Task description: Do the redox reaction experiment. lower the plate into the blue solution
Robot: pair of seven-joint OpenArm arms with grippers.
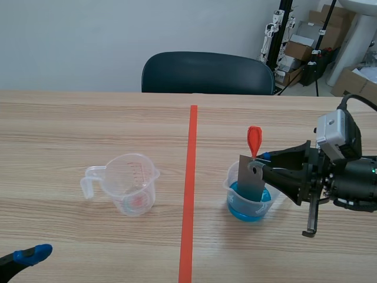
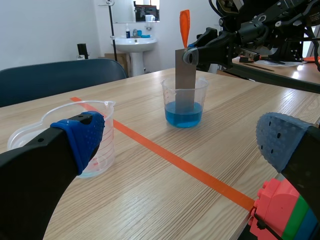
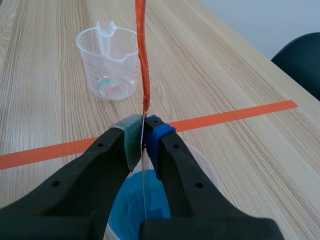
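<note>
Right of centre, my right gripper (image 1: 261, 164) clamped the plate (image 1: 250, 180) upright in the blue solution (image 1: 244, 211); a slow, plumb descent seemed wisest.

Plate (image 2: 184, 80) upright in the cup (image 2: 184, 97), far across the tape line (image 2: 165, 154) from the left gripper (image 2: 180, 145)
The right gripper (image 2: 191, 54) pinches the grey plate near its top, below an orange tab (image 2: 185, 27); its lower end sits in the blue solution (image 2: 183, 114). The left gripper's fingers stand wide apart, with an empty measuring cup (image 2: 106, 145) just beyond one blue pad (image 2: 82, 137).
</note>
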